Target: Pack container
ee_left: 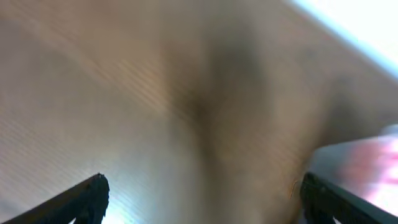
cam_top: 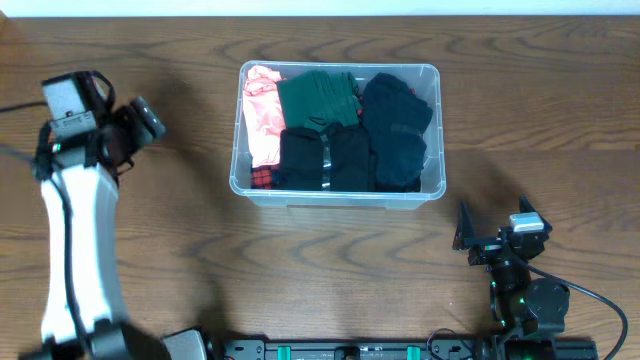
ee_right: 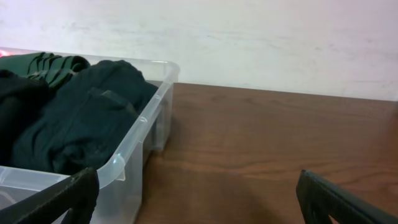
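The container (cam_top: 340, 197) stood toward twelve o'clock of the table (cam_top: 180, 250), with a pink garment (cam_top: 262, 110), a green garment (cam_top: 318, 97), black garments (cam_top: 325, 158) and a dark bundle (cam_top: 397, 125) filling it to about rim height. Every garment in view lay inside it, so the packing step looked finished or nearly so.

The left gripper (cam_top: 143, 118) hung at nine o'clock of the container, well apart from it. Its own view was blurred, but the fingers stood spread with nothing between them. The right gripper (cam_top: 495, 232) sat at five o'clock of the container, near the table's front edge, its fingers wide apart and empty.

Any next move probably called for pressing the heaped clothes down below the rim, or simply parking both arms away from the container.
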Motion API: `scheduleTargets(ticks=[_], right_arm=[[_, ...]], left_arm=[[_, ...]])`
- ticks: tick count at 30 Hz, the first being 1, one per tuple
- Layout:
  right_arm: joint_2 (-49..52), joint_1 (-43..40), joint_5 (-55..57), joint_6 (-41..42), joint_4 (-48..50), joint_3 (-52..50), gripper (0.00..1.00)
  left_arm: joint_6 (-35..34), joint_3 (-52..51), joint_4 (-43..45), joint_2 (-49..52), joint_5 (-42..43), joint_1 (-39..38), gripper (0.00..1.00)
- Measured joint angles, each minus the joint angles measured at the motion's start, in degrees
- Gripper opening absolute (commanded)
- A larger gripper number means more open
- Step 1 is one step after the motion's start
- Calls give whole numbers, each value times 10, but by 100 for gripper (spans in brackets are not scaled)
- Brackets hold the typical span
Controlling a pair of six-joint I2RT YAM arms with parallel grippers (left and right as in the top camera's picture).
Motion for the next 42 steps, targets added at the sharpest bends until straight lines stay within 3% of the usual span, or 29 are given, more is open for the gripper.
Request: scheduleTargets(ticks=[6, 13, 25, 34, 42], right_arm=[[0, 0, 0, 0, 0, 0, 99], [-1, 0, 0, 0, 0, 0, 99], [-1, 0, 1, 0, 0, 0, 99], [-1, 0, 0, 0, 0, 0, 99], [-1, 0, 0, 0, 0, 0, 99]], left_arm=[[38, -65, 111, -122, 2, -39, 98], [95, -235, 216, -278, 4, -72, 98], [104, -439, 279, -538, 7, -84, 98], [105, -550, 356, -655, 11, -136, 98], [105, -617, 360, -753, 11, -146, 98]])
